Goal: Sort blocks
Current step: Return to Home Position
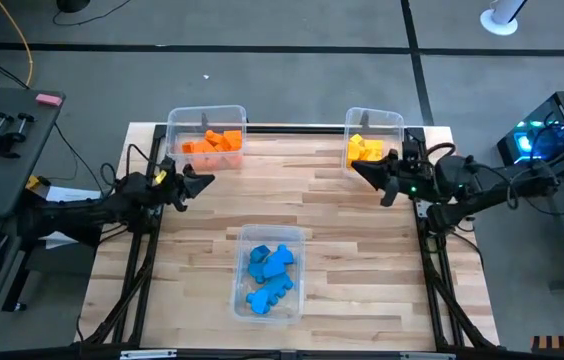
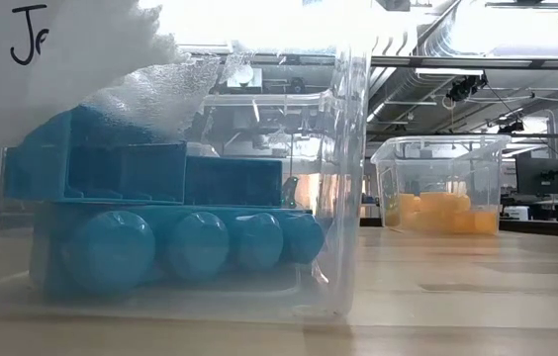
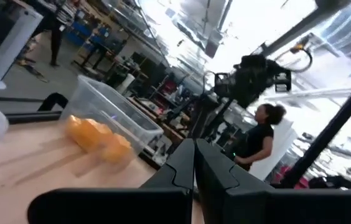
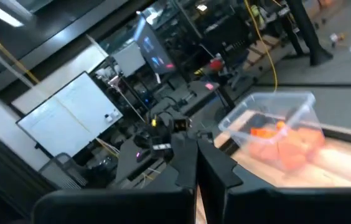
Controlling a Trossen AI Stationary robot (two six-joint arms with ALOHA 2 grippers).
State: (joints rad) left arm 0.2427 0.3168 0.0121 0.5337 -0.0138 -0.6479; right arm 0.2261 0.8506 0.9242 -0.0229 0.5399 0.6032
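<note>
The blocks lie sorted in three clear bins. Orange blocks [image 1: 212, 143] fill the far-left bin [image 1: 205, 113], yellow blocks [image 1: 364, 150] the far-right bin [image 1: 374, 119], blue blocks [image 1: 268, 274] the near-middle bin [image 1: 269, 234]. My left gripper [image 1: 205, 181] is shut and empty above the table's left side, just in front of the orange bin. My right gripper [image 1: 354, 167] is shut and empty beside the yellow bin, pointing left. In the left wrist view the shut fingers [image 3: 194, 163] point past the yellow bin [image 3: 110, 112]; in the right wrist view the shut fingers [image 4: 195, 163] point past the orange bin [image 4: 281, 134].
Bare wooden tabletop [image 1: 342, 215] lies between the three bins. A black frame [image 1: 292, 128] runs along the far edge. In the low view the blue bin [image 2: 343, 198] stands right at the camera. A person [image 3: 259, 134] stands in the room beyond the table.
</note>
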